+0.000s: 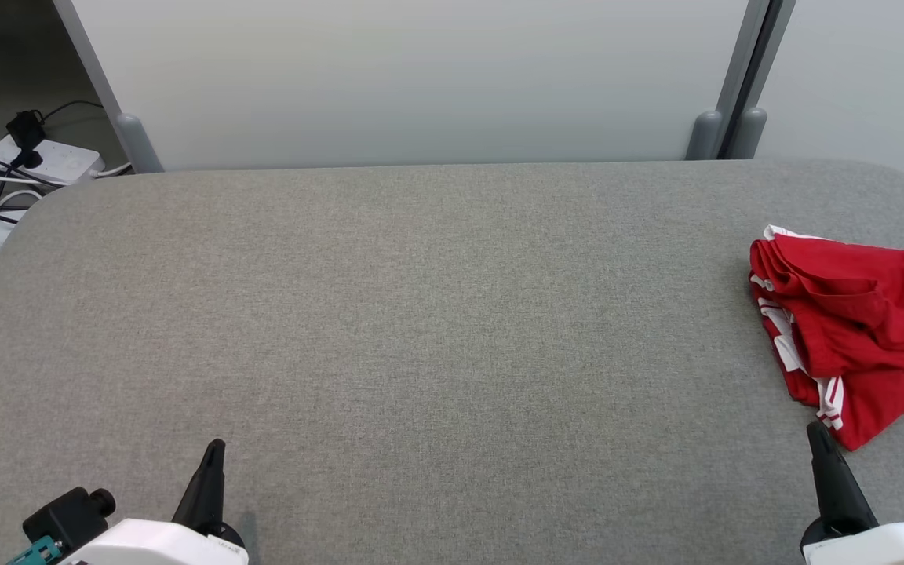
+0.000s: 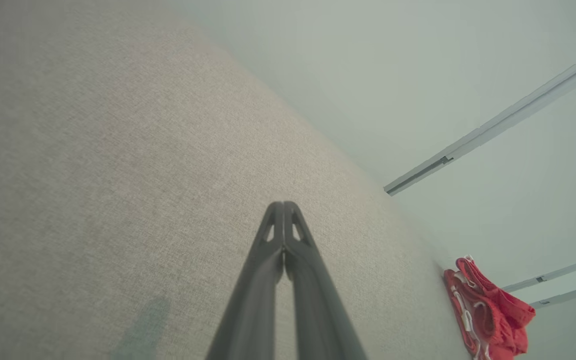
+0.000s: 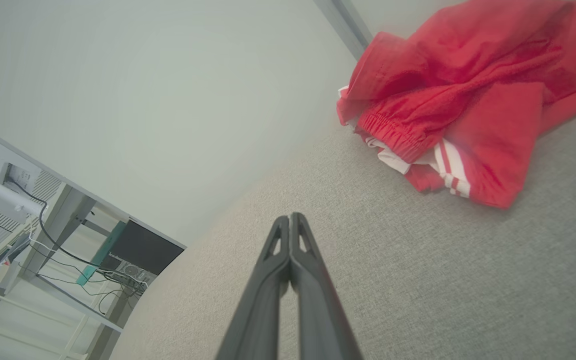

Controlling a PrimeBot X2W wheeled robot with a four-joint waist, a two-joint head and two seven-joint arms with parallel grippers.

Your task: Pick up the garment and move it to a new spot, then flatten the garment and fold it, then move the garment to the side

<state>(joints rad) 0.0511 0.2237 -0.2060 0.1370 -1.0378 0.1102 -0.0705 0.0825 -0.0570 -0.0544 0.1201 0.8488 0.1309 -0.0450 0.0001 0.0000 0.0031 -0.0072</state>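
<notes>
The garment [image 1: 852,329] lies on the tabletop [image 1: 436,314] at its right edge. My right gripper [image 1: 817,431] sits just before it, my left gripper [image 1: 215,449] well apart at the near left. A panel [image 1: 421,78] stands behind the tabletop; a power strip [image 1: 48,161] lies beyond its far-left corner.

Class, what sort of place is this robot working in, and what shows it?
Probably a lab or office test bay: a grey fabric-covered table, pale partition panels standing behind it, and a plugged-in power strip beyond its corner.
</notes>
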